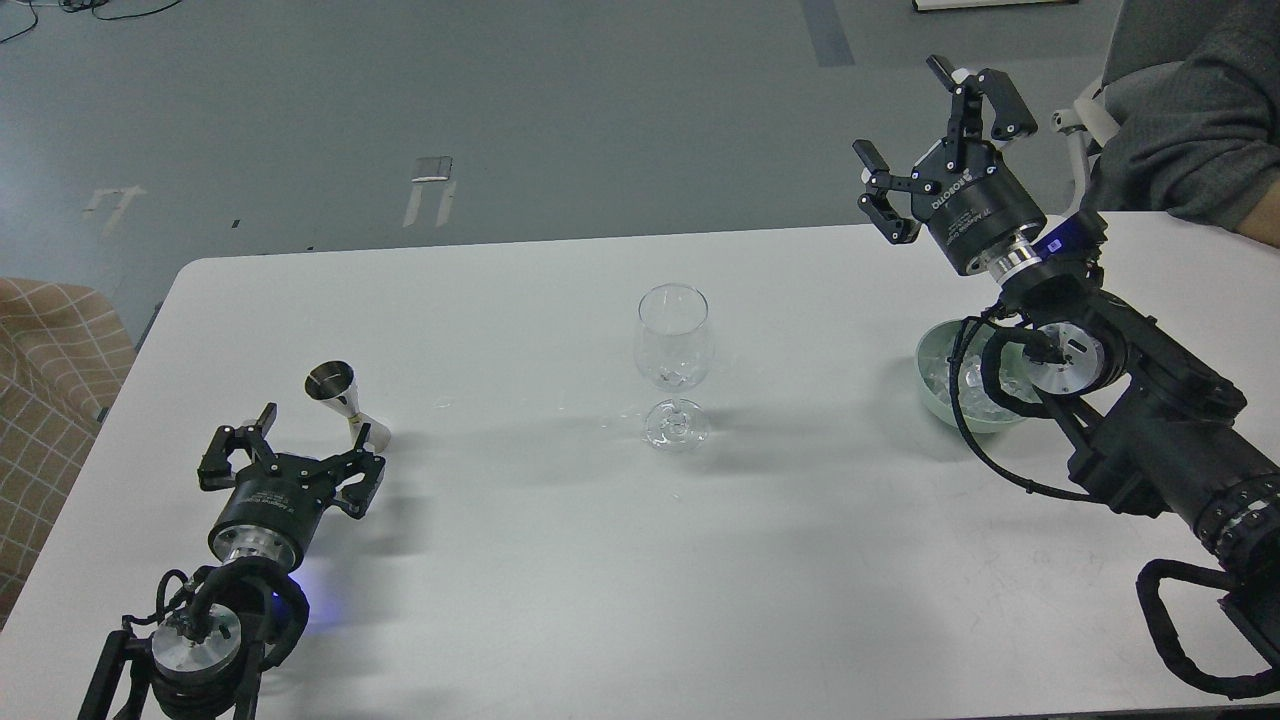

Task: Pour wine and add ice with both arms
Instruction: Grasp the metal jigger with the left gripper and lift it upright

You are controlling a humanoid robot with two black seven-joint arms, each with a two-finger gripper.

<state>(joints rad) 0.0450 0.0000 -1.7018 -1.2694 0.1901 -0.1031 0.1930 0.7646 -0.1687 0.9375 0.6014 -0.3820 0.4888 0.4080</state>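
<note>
A clear wine glass (674,350) stands upright at the middle of the white table (560,560); its bowl is empty. A silver jigger (344,402) stands at the left. My left gripper (292,462) is open and empty, just in front of the jigger, a small gap away. A pale green bowl (932,378) holds ice cubes (972,384) at the right, partly hidden by my right arm. My right gripper (930,130) is open and empty, raised above the table's far right edge, behind the bowl.
A person in a grey sleeve (1190,130) sits at the far right corner. A tan checked chair (50,380) stands off the table's left edge. The table's far edge borders grey floor.
</note>
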